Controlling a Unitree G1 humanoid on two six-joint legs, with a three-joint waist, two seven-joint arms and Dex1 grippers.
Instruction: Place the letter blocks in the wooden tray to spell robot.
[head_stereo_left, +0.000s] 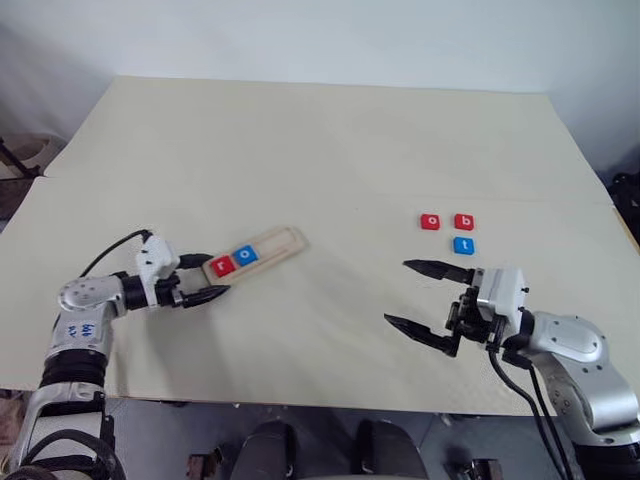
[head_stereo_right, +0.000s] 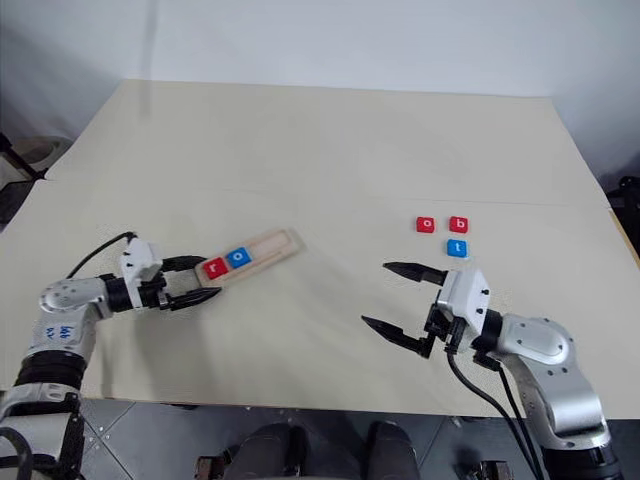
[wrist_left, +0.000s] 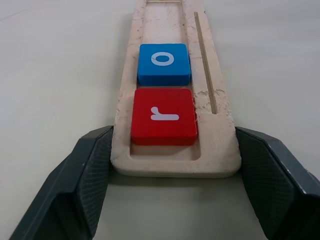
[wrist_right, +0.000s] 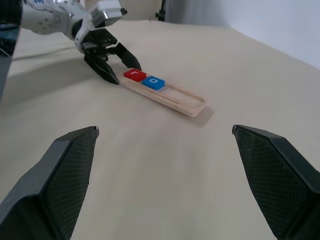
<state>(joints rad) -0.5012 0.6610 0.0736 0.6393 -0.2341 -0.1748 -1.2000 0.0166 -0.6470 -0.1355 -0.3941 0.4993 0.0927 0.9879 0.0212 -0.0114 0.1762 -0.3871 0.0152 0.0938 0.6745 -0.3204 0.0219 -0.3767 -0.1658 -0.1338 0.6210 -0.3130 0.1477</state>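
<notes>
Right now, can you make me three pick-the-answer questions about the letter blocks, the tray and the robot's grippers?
1. Where is the small square red r block?
A. in the long pale wooden tray, at its end by the left gripper
B. loose on the cream table
C. held in the right gripper

2. How many letter blocks lie outside the tray?
A. one
B. three
C. five

3. How is the right gripper?
A. shut on a block
B. open, holding nothing
C. shut on the tray

Answers:
1. A: the r sits in the tray's end slot, next to the blue o block, with the left gripper's fingers on either side of that end.
2. B: the red o block, the red b block and the blue t block lie on the table.
3. B: its fingers stand wide apart with only table between them.
</notes>
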